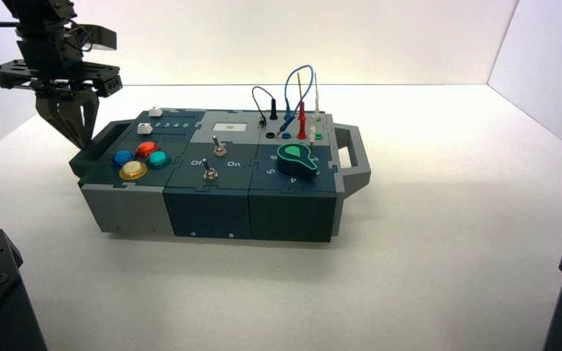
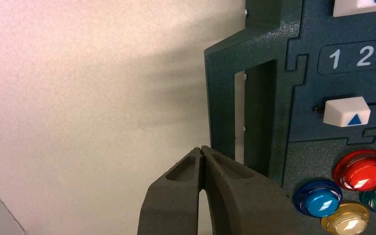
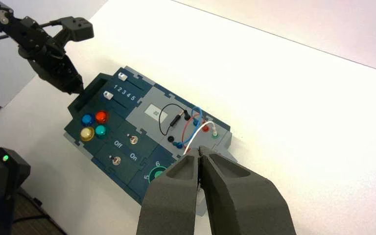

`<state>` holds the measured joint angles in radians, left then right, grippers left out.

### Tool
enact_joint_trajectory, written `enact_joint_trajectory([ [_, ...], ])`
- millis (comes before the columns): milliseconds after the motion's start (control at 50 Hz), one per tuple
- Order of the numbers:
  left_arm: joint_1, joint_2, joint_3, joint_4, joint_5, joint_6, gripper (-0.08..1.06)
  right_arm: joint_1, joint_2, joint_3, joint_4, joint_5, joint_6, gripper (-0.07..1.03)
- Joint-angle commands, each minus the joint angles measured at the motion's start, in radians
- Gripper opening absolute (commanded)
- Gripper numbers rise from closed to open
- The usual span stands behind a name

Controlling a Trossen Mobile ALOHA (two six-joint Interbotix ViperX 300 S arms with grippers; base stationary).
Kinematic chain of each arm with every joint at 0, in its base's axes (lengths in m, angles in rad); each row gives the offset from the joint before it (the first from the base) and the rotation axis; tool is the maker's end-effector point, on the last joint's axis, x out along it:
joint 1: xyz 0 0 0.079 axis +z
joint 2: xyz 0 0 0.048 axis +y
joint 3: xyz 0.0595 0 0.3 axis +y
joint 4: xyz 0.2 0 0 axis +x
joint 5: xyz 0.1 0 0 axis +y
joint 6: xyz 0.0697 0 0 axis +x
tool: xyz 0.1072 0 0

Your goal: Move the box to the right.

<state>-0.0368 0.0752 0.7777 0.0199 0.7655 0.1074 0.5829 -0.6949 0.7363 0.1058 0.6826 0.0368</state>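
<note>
On the bench (image 1: 424,241), a little toward nine o'clock from its middle, sits the long dark-teal and grey box (image 1: 205,213), flat on its base. It looks rigid and bulky, probably heavy enough that a low, slow push would serve better than a lift; if it slides unevenly, it could swing round. The left gripper (image 1: 84,146) is at its nine o'clock end, closed on nothing, tips right by the dark end handle (image 2: 219,107); whether they touch, I can't tell. The right gripper (image 3: 199,149), closed and empty too, waits off toward four o'clock from the box. That dark handle seems the sound place to press, toward three o'clock; the grey end handle (image 1: 359,157) opposite would suit a hooked pull. Both look stiff, though smooth plastic may let closed tips skid. The green dial knob (image 1: 293,152), the coloured push buttons (image 1: 146,148), the toggle switches (image 1: 211,175) and the white slider caps (image 1: 144,129) would shift under a stray push, and the thin plugged-in wires (image 3: 160,119) look the most fragile, so nothing should catch there.
</note>
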Motion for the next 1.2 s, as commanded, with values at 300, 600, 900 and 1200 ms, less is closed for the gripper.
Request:
enact_joint_trajectory([
  [300, -0.179, 0.018, -0.066, -0.109, 0.003, -0.002, -0.03, -0.026, 0.009, -0.002, 0.003, -0.011, -0.002, -0.02],
  [600, -0.324, 0.066, -0.103, -0.16, 0.005, -0.034, -0.03, -0.026, 0.018, 0.009, 0.002, -0.017, -0.003, -0.02],
  [900, -0.465, 0.101, -0.153, -0.166, 0.005, -0.086, -0.03, -0.026, 0.034, 0.009, 0.002, -0.015, -0.005, -0.02],
  [1200, -0.555, 0.124, -0.242, -0.184, 0.038, -0.106, -0.03, -0.026, 0.034, 0.014, 0.002, -0.008, -0.011, -0.02],
])
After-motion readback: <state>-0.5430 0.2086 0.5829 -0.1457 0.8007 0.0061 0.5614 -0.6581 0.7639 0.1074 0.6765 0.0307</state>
